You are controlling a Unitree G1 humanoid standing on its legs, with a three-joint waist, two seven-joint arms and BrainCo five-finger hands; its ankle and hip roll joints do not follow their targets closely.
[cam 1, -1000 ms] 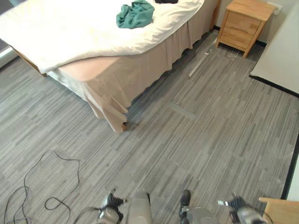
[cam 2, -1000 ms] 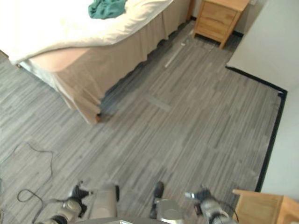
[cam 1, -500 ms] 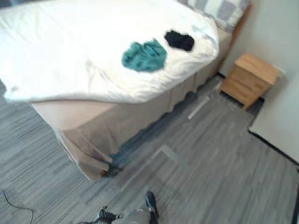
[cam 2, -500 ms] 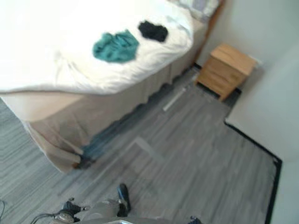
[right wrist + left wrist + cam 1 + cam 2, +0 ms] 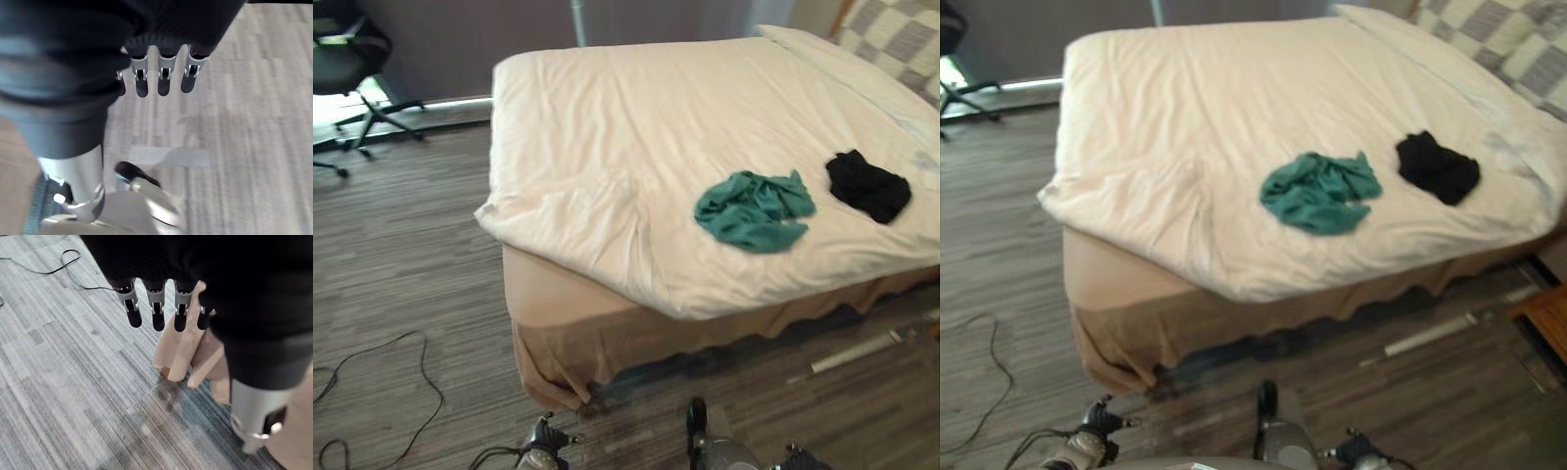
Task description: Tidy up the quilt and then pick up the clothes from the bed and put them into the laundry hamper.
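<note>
Two hands are hanging low over the floor near the bed's corner, the left hand [image 5: 161, 308] and right hand [image 5: 161, 73] both relaxed, fingers straight and empty. The quilt [image 5: 636, 147] is drooping unevenly over the near edge, so smoothing should probably begin there. Farther in, the teal garment [image 5: 752, 211] and black garment [image 5: 868, 186] are lying apart. Open floor [image 5: 401, 274] is offering approach room.

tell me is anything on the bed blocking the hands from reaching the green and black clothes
Nothing visible does. The green garment and black garment lie uncovered on the quilt; left hand and right hand hang open over the floor.
</note>
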